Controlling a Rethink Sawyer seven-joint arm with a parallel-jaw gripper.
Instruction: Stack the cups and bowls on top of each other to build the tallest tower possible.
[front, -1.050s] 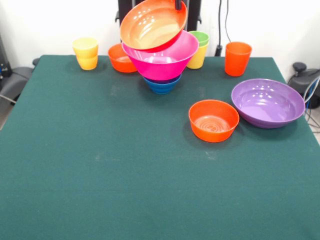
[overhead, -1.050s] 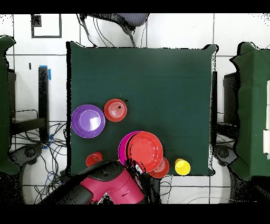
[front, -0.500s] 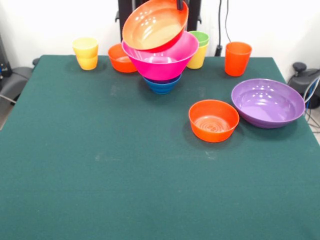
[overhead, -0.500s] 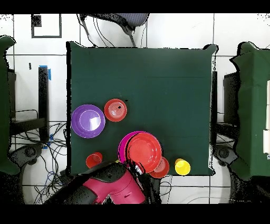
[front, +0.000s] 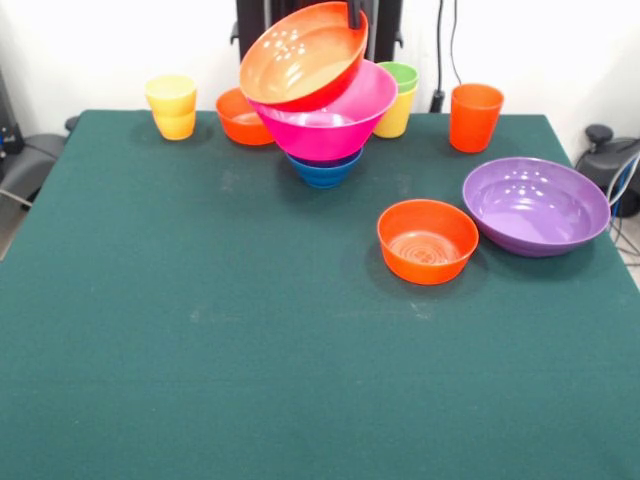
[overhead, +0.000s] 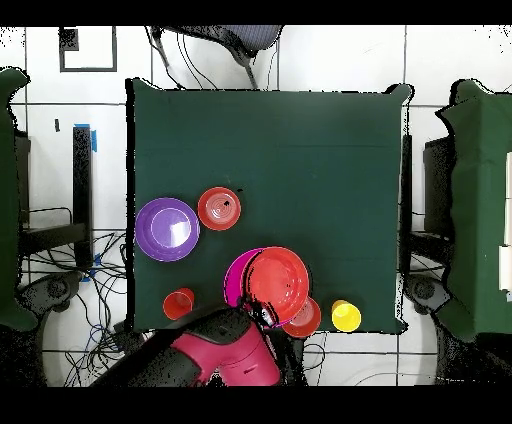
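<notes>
Arm: you see it (overhead: 215, 358) reaching in from the table's bottom edge in the overhead view, red and black.
Claw: your gripper (front: 354, 12) pinches the high rim of the wide orange bowl (front: 300, 53), a dark finger on the rim.
Wide orange bowl: glossy, shallow, tilted steeply, its low side resting in the pink bowl (front: 325, 118).
Pink bowl: deep, shiny, sitting on the small blue bowl (front: 324, 171) on the green cloth (front: 250, 330).
Cups: smooth tumblers; stacked yellow (front: 172, 106), green-in-yellow (front: 398, 98), taller orange (front: 474, 116).
Other bowls: purple (front: 535, 204), small ribbed orange (front: 427, 240), another orange (front: 240, 117).
</notes>
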